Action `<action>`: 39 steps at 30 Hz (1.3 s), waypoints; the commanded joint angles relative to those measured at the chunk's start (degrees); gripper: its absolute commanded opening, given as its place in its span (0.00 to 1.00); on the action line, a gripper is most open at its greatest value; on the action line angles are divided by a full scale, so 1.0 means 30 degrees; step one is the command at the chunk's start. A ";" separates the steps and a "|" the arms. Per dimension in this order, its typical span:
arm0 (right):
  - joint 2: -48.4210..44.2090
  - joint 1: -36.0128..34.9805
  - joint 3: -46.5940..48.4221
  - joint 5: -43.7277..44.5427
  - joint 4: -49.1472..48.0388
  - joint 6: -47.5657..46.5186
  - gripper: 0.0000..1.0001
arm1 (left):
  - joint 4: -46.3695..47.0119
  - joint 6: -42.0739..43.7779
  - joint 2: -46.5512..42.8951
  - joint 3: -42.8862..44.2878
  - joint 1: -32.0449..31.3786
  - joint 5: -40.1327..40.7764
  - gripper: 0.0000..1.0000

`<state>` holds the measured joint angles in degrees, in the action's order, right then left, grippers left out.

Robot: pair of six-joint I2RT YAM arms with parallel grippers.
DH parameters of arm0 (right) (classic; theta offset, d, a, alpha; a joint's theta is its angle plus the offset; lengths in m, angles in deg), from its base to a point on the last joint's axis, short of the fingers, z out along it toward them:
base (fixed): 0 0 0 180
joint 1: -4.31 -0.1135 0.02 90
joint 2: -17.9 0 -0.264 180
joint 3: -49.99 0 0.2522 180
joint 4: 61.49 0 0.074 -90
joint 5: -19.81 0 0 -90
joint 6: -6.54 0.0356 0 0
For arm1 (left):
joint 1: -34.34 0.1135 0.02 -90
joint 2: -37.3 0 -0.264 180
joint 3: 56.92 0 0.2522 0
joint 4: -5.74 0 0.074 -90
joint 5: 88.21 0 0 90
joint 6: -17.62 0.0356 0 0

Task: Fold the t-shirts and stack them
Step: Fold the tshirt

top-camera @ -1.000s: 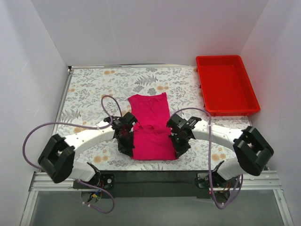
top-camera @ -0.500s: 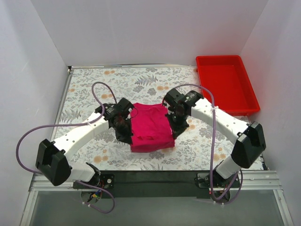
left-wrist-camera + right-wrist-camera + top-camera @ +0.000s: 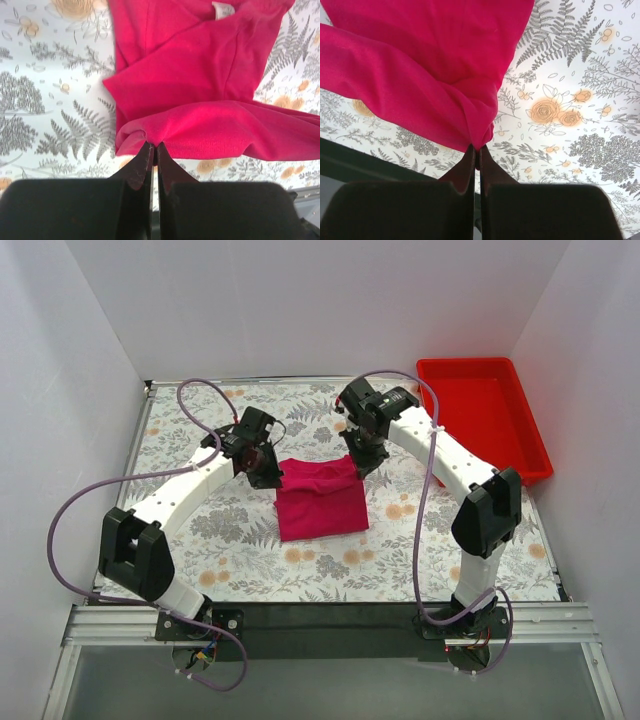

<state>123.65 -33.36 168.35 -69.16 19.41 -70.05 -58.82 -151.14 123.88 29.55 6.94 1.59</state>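
One magenta-pink t-shirt (image 3: 318,502) lies folded over on itself in the middle of the floral table. My left gripper (image 3: 272,477) is shut on the shirt's far left corner, and my right gripper (image 3: 360,466) is shut on its far right corner. In the left wrist view the fingertips (image 3: 154,148) pinch a bunched hem of the t-shirt (image 3: 200,95), whose neck label shows at the top. The right wrist view has the gripper (image 3: 477,148) nipping a gathered corner of the t-shirt (image 3: 420,75) above the tablecloth.
A red plastic bin (image 3: 481,418) stands at the back right, with nothing in it. White walls close in the table (image 3: 200,530) on the left, back and right. The arms' purple cables arch over the cloth on both sides.
Both grippers have carried the shirt's near edge away from the bases towards the back, folding the lower half over the upper. The shirt now shows as a shorter rectangle.
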 commanded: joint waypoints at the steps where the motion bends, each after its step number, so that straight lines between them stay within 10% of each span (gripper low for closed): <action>1: 0.0752 0.0455 0.1402 0.0827 -0.0345 -0.0778 0.01 | 0.1581 0.0415 0.0463 0.0754 0.0372 0.0919 0.00; 39: 0.4710 0.2595 -0.0530 0.1471 -0.8666 -0.0399 0.07 | 0.8555 0.0120 0.4272 -0.1474 0.1574 0.3907 0.09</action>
<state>139.08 -26.80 166.23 -66.95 -2.93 -72.35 -35.94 -152.43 137.24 23.30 10.94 9.35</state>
